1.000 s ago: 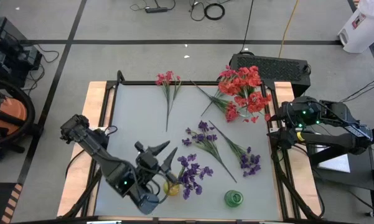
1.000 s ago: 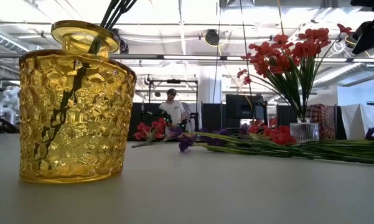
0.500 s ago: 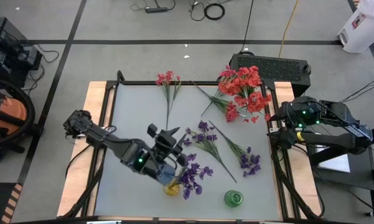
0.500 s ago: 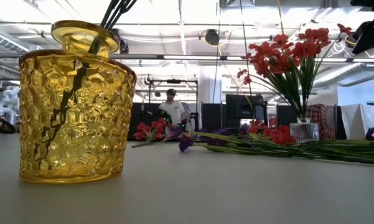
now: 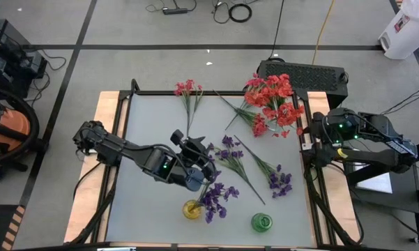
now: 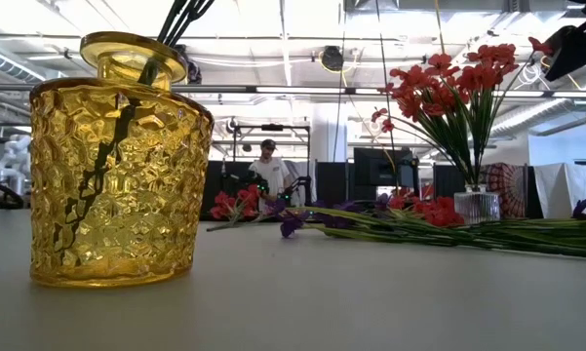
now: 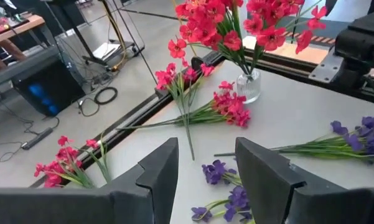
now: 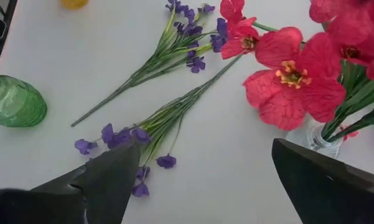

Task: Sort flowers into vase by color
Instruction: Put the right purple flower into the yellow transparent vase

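Left gripper [image 5: 203, 159] hovers spread and empty over loose purple-blossomed sprigs [image 5: 230, 155] lying mid-surface; judged light, limp, snag-prone, best pinched on the thin green stem; right gripper [image 5: 308, 136] waits spread beside the red bouquet.

The left gripper [image 5: 203, 159] now hangs above the table's middle beside a loose purple sprig [image 5: 229, 155], having swung away from the yellow vase [image 5: 192, 209]. Its fingers stay spread.

yellow vase [image 6: 117, 166] hides table behind; its purple flowers' [image 5: 216, 197] blossoms cut off above.
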You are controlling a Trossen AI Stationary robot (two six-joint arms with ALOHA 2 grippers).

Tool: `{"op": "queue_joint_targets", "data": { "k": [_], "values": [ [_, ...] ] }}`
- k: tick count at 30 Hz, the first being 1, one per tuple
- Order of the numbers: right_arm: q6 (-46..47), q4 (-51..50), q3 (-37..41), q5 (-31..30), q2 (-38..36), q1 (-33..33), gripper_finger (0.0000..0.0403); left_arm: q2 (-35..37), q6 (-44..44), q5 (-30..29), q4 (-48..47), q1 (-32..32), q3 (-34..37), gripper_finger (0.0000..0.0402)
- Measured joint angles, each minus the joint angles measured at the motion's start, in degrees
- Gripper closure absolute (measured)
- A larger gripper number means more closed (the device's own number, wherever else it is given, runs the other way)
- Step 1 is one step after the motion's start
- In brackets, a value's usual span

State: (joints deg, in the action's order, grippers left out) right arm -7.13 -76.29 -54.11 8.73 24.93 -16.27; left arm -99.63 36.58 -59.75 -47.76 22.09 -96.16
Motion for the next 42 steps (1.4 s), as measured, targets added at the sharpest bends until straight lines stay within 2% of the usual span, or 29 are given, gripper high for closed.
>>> {"op": "queue_joint_targets", "data": {
  "k": [9,15,19,21,27,31,42],
  "values": [
    [4.96,0.50,0.00,0.09,0.00,0.00,0.0046,0.00,0.00,0.00,-1.95,0.02,0.00,0.0235],
    [13.04,6.93,0.00,0.22,0.00,0.00,0.0046,-0.02,0.11,-0.02,-2.30,0.04,0.00,0.0235],
    [23.84,10.61,0.00,0.58,0.00,0.00,0.0046,-0.02,0.13,-0.02,-2.30,0.04,0.00,0.0235],
    [26.32,11.55,0.00,1.61,0.11,0.00,0.0046,-0.02,0.15,-0.02,-2.29,0.04,0.00,0.0235],
    [27.42,11.82,0.00,9.34,0.17,0.00,0.0046,-0.02,0.17,-0.02,-2.28,0.04,0.00,0.0235],
    [28.78,10.52,0.00,12.39,0.15,0.00,0.0046,-0.03,0.20,-0.02,-2.27,0.04,0.00,0.0235],
    [29.02,0.77,0.00,12.68,0.13,0.00,0.0046,-0.04,0.33,-0.04,-2.24,0.04,0.00,0.0235]
  ]
}}
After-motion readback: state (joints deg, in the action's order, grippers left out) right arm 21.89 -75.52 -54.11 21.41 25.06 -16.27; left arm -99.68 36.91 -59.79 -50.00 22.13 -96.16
